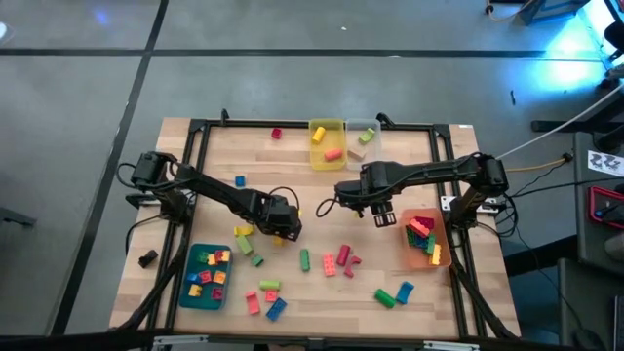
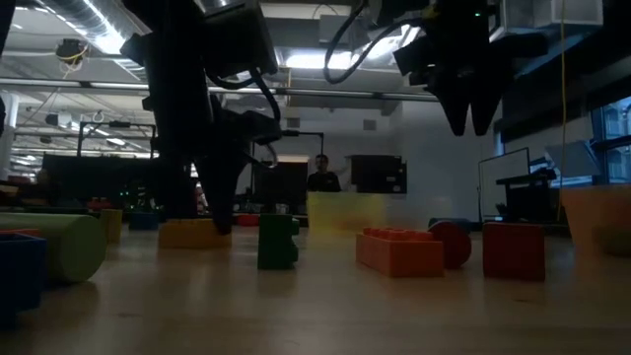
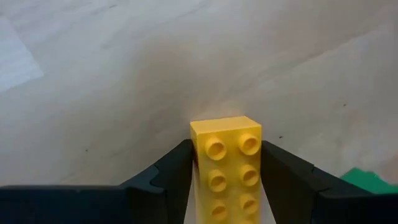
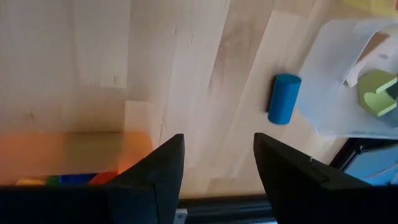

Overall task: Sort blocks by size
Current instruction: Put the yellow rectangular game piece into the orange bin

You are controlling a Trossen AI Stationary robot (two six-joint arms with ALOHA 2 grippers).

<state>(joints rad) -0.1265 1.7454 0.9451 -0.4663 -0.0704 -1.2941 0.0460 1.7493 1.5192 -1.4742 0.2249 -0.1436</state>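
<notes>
My left gripper point(image 1: 281, 230) is down at the table left of the middle, shut on a yellow brick point(image 3: 227, 168) with two rows of studs; the brick also shows in the low view point(image 2: 192, 233), resting on the table. My right gripper point(image 1: 382, 214) is open and empty, raised above the table point(image 2: 471, 118) beside the orange bin point(image 1: 429, 255). Several loose blocks lie on the near half of the table: a green one point(image 1: 305, 259), pink and red ones point(image 1: 345, 257), a blue one point(image 1: 405, 291). My left gripper pinches the yellow brick's two long sides point(image 3: 194, 163) between its two fingers. The fingers come from above, pointing down, and lie across the brick. The brick's far end sticks out past the fingertips, studs up, and its underside is on the table.
A teal bin point(image 1: 191, 289) with several small blocks stands near left. A yellow bin point(image 1: 327, 127) and a clear bin point(image 1: 363, 125) stand at the far middle. The orange bin holds several blocks. A blue cylinder point(image 4: 283, 98) lies near the clear bin. A person point(image 2: 320, 174) stands beyond the table.
</notes>
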